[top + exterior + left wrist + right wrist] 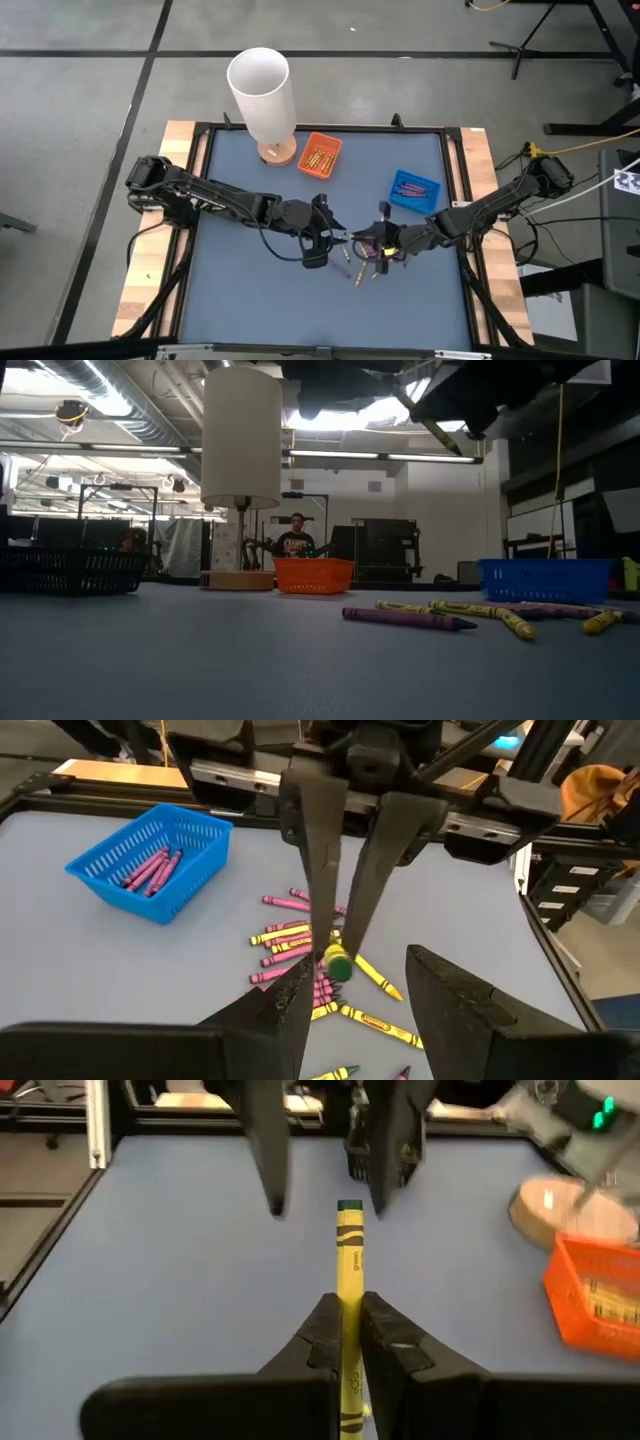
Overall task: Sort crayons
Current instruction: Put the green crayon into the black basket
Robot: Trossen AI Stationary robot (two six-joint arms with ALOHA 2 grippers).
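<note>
The right gripper [348, 1330] is clamped on a yellow crayon [349, 1265] just above the mat's middle, its free end pointing at the left gripper [350, 1005], whose fingers stand apart and hold nothing. It looks like a handover, though the high view is too crowded to be sure. To do it well, the left gripper should close on the bare front part of the crayon, squarely, before the right one lets go. The loose crayons [360, 268] lie directly below both grippers, so any descent risks scattering them. The orange tray [320, 154] with the yellow crayons sits at 12 o'clock, the blue tray [414, 190] with purple ones at 2 o'clock, the white lamp [262, 100] at 11 o'clock; toward 6 o'clock the mat [250, 290] is open.
</note>
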